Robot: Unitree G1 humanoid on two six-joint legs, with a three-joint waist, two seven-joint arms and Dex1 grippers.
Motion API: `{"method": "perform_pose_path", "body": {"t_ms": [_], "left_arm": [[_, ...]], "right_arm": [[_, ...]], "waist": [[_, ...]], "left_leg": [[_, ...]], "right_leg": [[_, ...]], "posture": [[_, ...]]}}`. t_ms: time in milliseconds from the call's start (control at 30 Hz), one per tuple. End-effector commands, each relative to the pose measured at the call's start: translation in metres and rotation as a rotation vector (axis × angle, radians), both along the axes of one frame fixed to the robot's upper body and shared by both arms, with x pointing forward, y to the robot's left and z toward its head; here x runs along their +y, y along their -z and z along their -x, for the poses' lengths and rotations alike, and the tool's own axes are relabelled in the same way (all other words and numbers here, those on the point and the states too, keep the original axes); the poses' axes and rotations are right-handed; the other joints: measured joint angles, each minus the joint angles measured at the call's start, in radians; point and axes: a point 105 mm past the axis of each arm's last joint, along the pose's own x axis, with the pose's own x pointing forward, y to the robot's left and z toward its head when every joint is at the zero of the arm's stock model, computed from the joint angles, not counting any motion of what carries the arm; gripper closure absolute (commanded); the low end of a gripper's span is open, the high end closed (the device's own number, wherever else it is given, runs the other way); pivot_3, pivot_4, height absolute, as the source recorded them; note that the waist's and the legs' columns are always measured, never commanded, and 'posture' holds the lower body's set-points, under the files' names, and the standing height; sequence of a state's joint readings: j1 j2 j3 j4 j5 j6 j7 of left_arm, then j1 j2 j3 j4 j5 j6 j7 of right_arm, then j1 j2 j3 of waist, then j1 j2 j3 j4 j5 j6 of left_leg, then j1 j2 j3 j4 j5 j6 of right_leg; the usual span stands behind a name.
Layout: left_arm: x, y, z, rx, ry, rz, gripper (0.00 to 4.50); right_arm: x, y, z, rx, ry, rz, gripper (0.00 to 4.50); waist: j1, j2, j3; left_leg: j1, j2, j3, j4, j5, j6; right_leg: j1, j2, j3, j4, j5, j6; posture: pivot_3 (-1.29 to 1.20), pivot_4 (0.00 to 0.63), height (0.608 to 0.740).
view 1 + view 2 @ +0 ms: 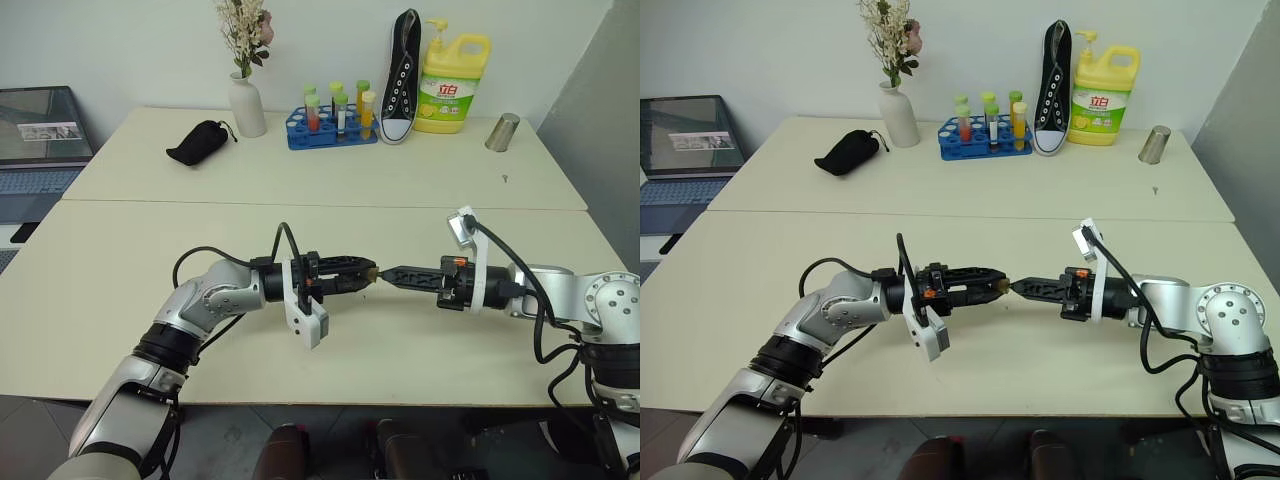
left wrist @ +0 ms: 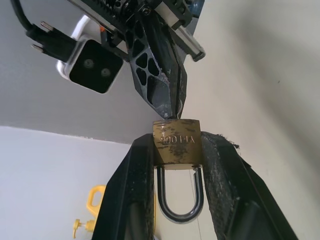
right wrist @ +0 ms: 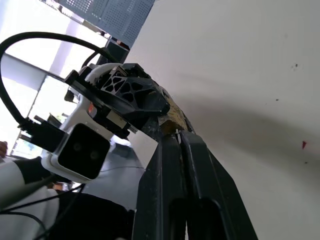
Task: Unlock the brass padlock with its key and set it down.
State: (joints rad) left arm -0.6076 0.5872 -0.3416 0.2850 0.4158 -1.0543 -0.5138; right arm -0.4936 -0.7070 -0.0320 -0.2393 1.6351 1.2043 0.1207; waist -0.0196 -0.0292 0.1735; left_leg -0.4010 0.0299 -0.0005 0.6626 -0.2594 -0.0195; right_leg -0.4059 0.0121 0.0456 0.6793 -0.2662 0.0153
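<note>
**Two grippers meet at one tiny lock**

Two arms reach toward each other above the table [image 1: 120, 300], and their tips meet in the air well in from its near edge. The big job now is to keep both arms very still and in one straight line. My guess is that the key is being turned in the lock, so the turn should be slow and gentle. If the right arm pulls sideways, the key could slip or bend. The left arm should just hold firm and not move.

The left gripper [image 1: 366, 272] pinches the brass padlock [image 2: 177, 141] between its two black fingers [image 2: 134, 190]. They sit on both flat sides of the gold body. The silver loop of the lock points back toward the left wrist and looks open.

The right gripper [image 1: 392, 273] has its fingers [image 3: 200, 175] pressed almost together, with just a thin gap. Its tip touches the end of the lock. I think a key is pinched there, but it is too small and hidden to see.
</note>
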Motion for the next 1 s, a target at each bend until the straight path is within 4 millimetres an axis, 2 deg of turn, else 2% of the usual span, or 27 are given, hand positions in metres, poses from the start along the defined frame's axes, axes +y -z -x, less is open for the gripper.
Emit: {"method": "perform_pose_path", "body": {"t_ms": [33, 167, 233, 333, 567, 767, 1000], "left_arm": [[-0.003, -0.003, 0.005, -0.011, 0.018, 0.005, 3.53], [-0.002, -0.003, 0.005, -0.005, 0.013, 0.006, 3.53], [-0.001, -0.005, 0.002, -0.003, 0.004, 0.011, 3.53], [-0.001, -0.006, 0.001, -0.005, 0.003, 0.013, 3.53], [-0.003, -0.006, 0.001, -0.005, 0.011, 0.018, 3.53], [-0.003, -0.006, 0.001, -0.001, 0.009, 0.024, 3.53], [-0.002, -0.006, 0.001, 0.000, 0.008, 0.023, 3.53]], "right_arm": [[-0.002, -0.007, 0.001, -0.174, 0.006, 0.057, 3.20], [-0.006, -0.006, 0.009, -0.278, -0.035, 0.106, 1.74], [-0.009, -0.008, 0.013, -0.390, -0.053, 0.160, 1.00], [-0.008, -0.012, 0.005, -0.475, -0.002, 0.157, 0.00], [0.002, 0.004, 0.000, -0.434, -0.025, 0.125, 0.00], [0.009, 0.002, -0.002, -0.384, -0.049, 0.045, 0.00], [0.016, 0.006, -0.006, -0.361, -0.068, 0.038, 0.00]], "waist": [[0.000, 0.000, 0.000], [0.001, 0.000, 0.000], [0.001, 0.000, 0.000], [-0.001, 0.000, 0.000], [-0.007, 0.000, 0.000], [-0.007, 0.000, 0.000], [-0.007, 0.000, 0.000]], "left_leg": [[0.000, 0.000, 0.000, 0.000, 0.000, 0.000], [0.000, 0.000, 0.000, 0.000, 0.000, 0.000], [0.000, 0.000, 0.000, 0.000, 0.000, 0.000], [0.000, 0.000, 0.000, 0.000, 0.000, 0.000], [0.001, 0.000, 0.001, 0.000, 0.000, 0.000], [0.001, -0.001, 0.001, 0.000, 0.000, 0.000], [0.001, 0.000, 0.001, 0.000, 0.000, 0.000]], "right_leg": [[0.000, 0.000, 0.000, 0.000, -0.001, 0.002], [0.000, 0.000, 0.000, 0.000, -0.002, 0.004], [0.000, 0.000, -0.001, 0.000, -0.002, 0.004], [0.000, 0.000, -0.001, 0.000, -0.002, 0.004], [0.000, 0.000, -0.001, 0.001, -0.002, 0.004], [0.000, 0.000, -0.001, 0.000, -0.002, 0.003], [0.000, 0.000, -0.001, 0.001, -0.002, 0.003]], "posture": [[0.00, 0.150, 0.740], [0.00, 0.150, 0.740], [0.00, 0.150, 0.740], [0.00, 0.150, 0.740], [0.00, 0.150, 0.740], [0.00, 0.150, 0.740], [0.00, 0.150, 0.740]]}}
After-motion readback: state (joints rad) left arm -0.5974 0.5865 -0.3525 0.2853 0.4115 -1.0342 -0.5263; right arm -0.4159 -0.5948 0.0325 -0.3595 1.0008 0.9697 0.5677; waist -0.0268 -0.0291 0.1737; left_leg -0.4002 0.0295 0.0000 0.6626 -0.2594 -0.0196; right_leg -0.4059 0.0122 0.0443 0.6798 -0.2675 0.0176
